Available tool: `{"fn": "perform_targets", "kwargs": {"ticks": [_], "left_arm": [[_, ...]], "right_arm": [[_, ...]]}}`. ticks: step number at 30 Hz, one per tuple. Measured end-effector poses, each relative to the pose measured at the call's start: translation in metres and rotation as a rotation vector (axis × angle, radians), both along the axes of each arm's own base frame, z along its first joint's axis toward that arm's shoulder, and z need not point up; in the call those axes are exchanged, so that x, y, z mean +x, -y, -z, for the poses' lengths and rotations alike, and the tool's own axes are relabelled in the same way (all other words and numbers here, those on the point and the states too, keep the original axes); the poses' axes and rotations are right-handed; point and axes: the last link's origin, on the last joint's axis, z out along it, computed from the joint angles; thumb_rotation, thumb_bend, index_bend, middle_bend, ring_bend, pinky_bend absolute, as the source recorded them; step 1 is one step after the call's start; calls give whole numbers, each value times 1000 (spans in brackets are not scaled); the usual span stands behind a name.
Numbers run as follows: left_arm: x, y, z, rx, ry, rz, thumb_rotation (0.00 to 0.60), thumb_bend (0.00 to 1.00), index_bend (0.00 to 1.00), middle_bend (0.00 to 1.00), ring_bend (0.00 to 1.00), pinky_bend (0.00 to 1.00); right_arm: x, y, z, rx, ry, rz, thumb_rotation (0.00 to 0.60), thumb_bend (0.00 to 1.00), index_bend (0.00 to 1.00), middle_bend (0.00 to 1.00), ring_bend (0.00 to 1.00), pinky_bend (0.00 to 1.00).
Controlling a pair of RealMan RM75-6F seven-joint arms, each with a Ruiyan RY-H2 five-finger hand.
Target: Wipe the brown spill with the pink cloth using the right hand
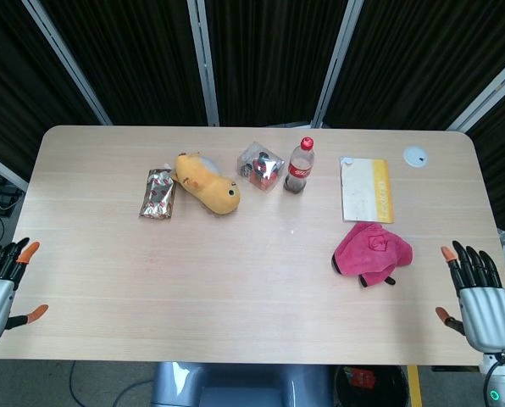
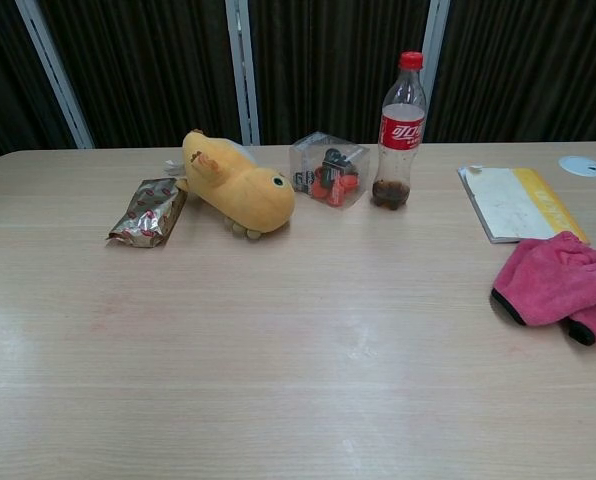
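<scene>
Here the pink cloth [image 1: 371, 251] lies bunched on the counter [image 1: 235, 280] at the right of the frame, just below a yellow-edged notebook [image 1: 365, 189]. The right hand [image 1: 481, 301] sits at the lower right corner, over the counter's near right corner, fingers spread and holding nothing. The left hand [image 1: 0, 284], at the lower left edge, is likewise spread and empty.
</scene>
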Motion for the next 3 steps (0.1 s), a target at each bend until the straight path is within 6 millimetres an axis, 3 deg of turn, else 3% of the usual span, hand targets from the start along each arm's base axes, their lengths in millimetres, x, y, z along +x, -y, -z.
{"fn": "perform_targets", "kwargs": {"ticks": [3], "left_arm": [[-2, -1, 1, -6, -13, -1, 600, 0, 44, 0, 0, 0]], "right_arm": [[-3, -4, 3, 6, 10, 3, 600, 0, 0, 0, 0, 69]]}}
